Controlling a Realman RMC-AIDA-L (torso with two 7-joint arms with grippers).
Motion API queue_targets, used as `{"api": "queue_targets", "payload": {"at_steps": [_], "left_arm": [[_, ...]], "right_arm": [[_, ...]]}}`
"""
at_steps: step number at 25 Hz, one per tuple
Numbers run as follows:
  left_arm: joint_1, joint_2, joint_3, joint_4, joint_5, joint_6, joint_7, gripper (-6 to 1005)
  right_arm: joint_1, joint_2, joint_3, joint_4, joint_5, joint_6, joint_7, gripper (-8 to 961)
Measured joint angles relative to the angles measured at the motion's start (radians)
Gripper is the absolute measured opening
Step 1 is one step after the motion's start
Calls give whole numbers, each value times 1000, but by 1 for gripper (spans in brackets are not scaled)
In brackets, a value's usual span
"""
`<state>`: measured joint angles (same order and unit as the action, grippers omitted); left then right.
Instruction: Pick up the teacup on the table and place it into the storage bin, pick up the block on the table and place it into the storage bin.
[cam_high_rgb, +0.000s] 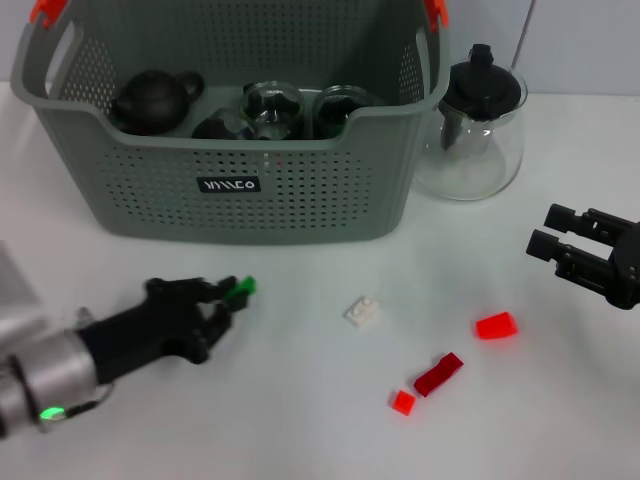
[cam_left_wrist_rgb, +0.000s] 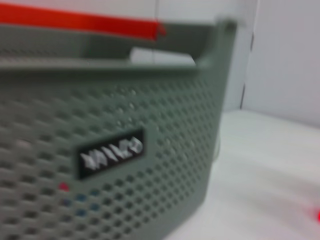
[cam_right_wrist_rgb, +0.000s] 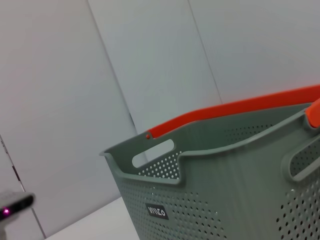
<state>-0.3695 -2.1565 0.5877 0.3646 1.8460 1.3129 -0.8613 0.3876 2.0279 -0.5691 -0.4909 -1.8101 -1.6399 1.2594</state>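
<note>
White table (cam_high_rgb: 300, 400), grey perforated storage bin (cam_high_rgb: 250, 205), green block (cam_high_rgb: 243, 289) in left tool (cam_high_rgb: 226, 300).

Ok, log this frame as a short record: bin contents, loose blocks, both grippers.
storage bin: grey perforated, at the table's back, holds a dark teapot and glass cups
glass pitcher: on table beside bin, black lid
blocks on table: white block, three red blocks
left gripper: low in front of the bin, shut on a green block
right gripper: off to the right side, open, empty
</note>
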Motion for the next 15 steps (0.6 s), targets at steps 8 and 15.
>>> {"api": "queue_targets", "payload": {"at_steps": [8, 15], "left_arm": [[52, 55, -49, 201, 13, 319, -336, 157], [-80, 97, -109, 228, -11, 457, -558, 172]], "right_arm": [[5, 0, 0, 0, 0, 5, -2, 593], [10, 1, 0, 0, 0, 4, -7, 593]]}}
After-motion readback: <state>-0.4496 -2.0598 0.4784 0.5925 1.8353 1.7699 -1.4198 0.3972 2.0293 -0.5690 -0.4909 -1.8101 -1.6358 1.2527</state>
